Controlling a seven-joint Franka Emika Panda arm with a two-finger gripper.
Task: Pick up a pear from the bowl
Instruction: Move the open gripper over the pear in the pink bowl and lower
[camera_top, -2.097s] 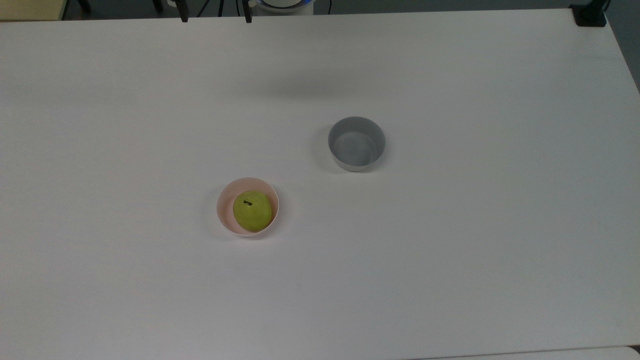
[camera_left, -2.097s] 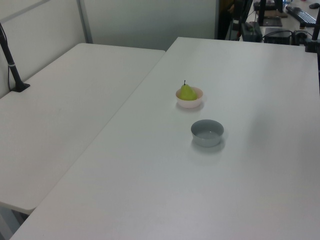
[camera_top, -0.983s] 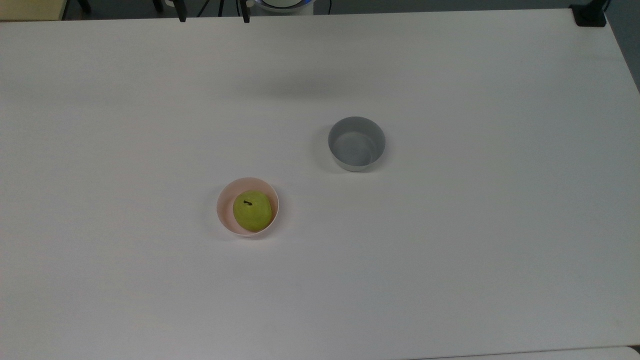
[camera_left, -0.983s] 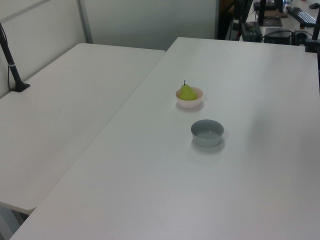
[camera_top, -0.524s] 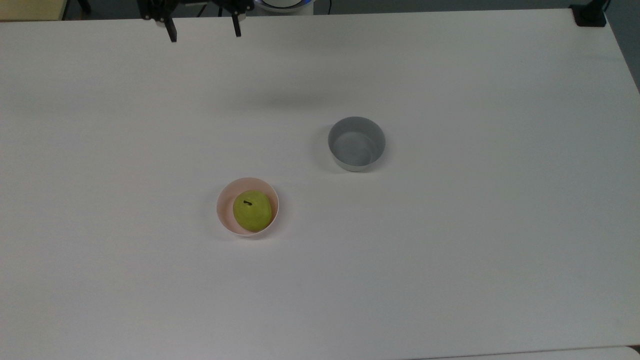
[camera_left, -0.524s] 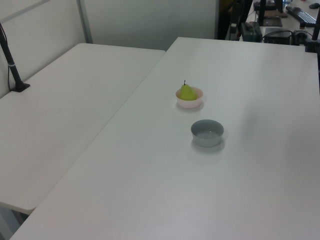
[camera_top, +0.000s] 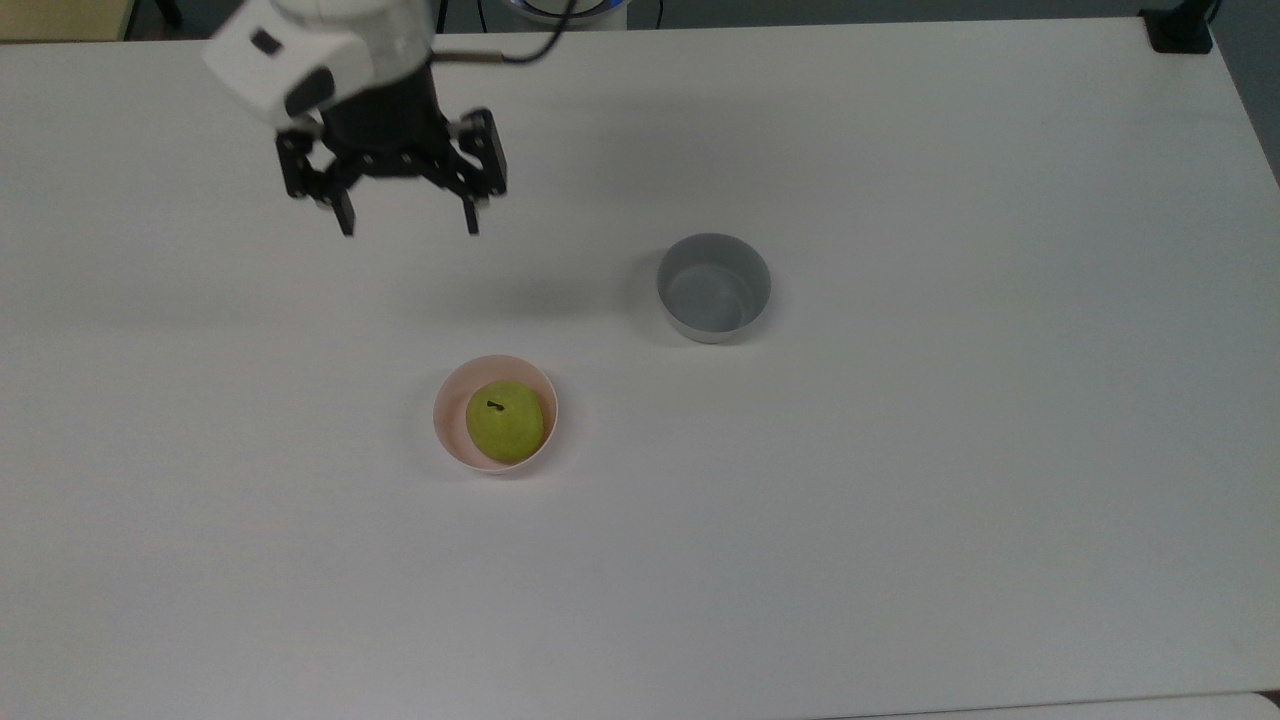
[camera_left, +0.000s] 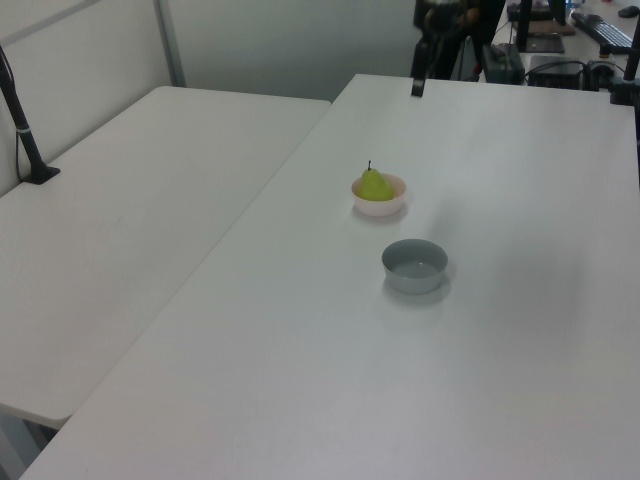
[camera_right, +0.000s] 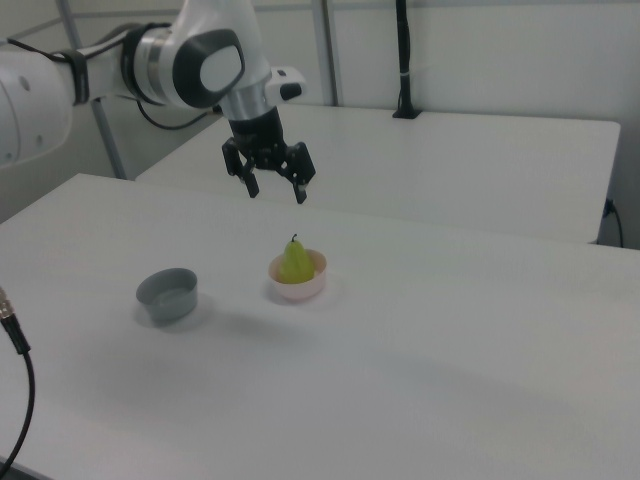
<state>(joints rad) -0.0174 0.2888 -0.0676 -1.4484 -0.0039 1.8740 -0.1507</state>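
Fingers (camera_top: 345, 222) spread wide apart and holding nothing, pointing down from the black gripper (camera_top: 407, 230) of the white arm (camera_top: 320, 55), high over the desk (camera_top: 900, 500) near its far edge in the top view, towards the top view's left. In the right view, same gripper (camera_right: 277, 191) hanging in the air above and slightly left of the pear, well clear of it.

Further along in the top view, roughly mid-desk: pale pink bowl (camera_top: 447, 432) with the yellow-green pear (camera_top: 505, 421) sitting inside, dark stem up. Pear filling most of the bowl, its top rising above the rim in the left view (camera_left: 374, 185) and the right view (camera_right: 294, 263). Bowl (camera_left: 380, 205) standing on the open desk surface, away from every edge.

To the top view's right of the pink bowl and a little nearer the far edge: grey bowl (camera_top: 713, 287), deeper and straight-sided, nothing inside, apart from the pink one. In the right view, order reversed: grey bowl (camera_right: 168, 295) on the right view's left, pink bowl (camera_right: 298, 287) beside it.
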